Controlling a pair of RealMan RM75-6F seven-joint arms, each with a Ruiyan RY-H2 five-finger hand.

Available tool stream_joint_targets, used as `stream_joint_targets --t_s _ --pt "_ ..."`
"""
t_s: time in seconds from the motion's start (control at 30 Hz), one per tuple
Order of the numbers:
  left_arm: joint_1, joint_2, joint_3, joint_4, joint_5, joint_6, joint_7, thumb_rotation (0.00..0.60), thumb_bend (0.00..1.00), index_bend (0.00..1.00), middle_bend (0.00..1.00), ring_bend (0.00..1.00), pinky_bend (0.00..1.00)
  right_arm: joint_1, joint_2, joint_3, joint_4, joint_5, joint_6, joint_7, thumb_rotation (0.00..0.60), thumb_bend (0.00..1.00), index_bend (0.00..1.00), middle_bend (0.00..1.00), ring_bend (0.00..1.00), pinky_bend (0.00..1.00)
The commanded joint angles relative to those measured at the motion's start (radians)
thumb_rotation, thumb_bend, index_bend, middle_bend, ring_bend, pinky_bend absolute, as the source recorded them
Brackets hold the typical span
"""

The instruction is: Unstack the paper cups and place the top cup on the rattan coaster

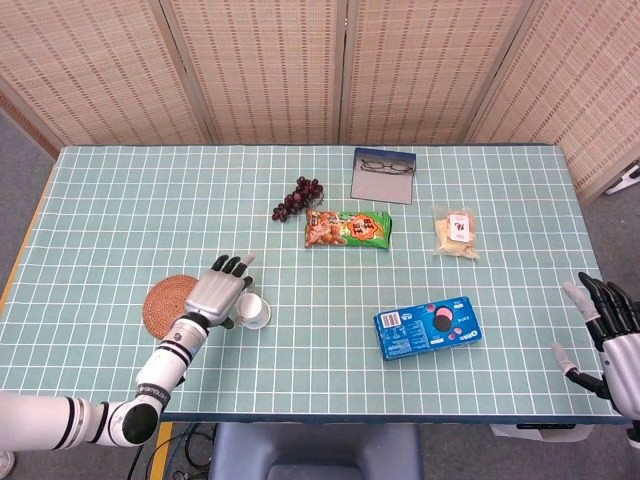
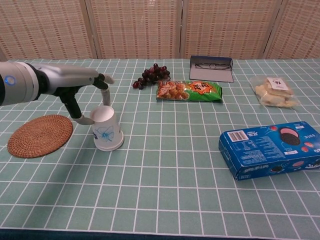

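The white paper cups (image 2: pixel 106 129) with a blue flower print stand nested and upside down on the table, just right of the round rattan coaster (image 2: pixel 40 135). My left hand (image 2: pixel 82 82) reaches over them from the left with its fingers spread. One fingertip (image 2: pixel 106 97) comes down at the back of the cups' top and the thumb lies by their left side. From the head view the cups (image 1: pixel 255 310) sit at the hand's (image 1: pixel 215 292) right edge, beside the coaster (image 1: pixel 168 305). My right hand (image 1: pixel 608 335) hangs open past the table's near right corner.
A blue cookie box (image 1: pixel 427 326) lies at the front right. Further back are purple grapes (image 1: pixel 297 198), a green snack bag (image 1: pixel 348 228), a glasses case (image 1: pixel 383 174) and a clear bag of crackers (image 1: pixel 456 232). A woven screen stands behind the table.
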Motion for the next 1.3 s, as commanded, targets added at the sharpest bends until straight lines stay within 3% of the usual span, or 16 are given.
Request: stream_joint_targets --t_s 0.03,0.7,1.3 --pt "-0.001 0.002 -0.003 -0.009 -0.002 0.008 0.008 0.6 0.3 0.46 0.0 0.0 0.0 0.0 0.0 0.0 0.0 -0.001 0.0 0.001 0.6 0.33 0.06 0.0 0.0 0.0" --pt "-0.049 0.044 -0.051 -0.239 -0.107 0.21 0.189 0.6 0.3 0.46 0.0 0.0 0.0 0.002 0.007 -0.005 0.006 -0.011 0.001 0.022 0.6 0.33 0.06 0.0 0.0 0.0" --pt "-0.074 0.15 -0.125 -0.482 -0.187 0.397 0.282 0.6 0.3 0.46 0.0 0.0 0.0 0.004 0.004 -0.002 0.007 -0.002 -0.003 0.014 0.6 0.33 0.06 0.0 0.0 0.0"
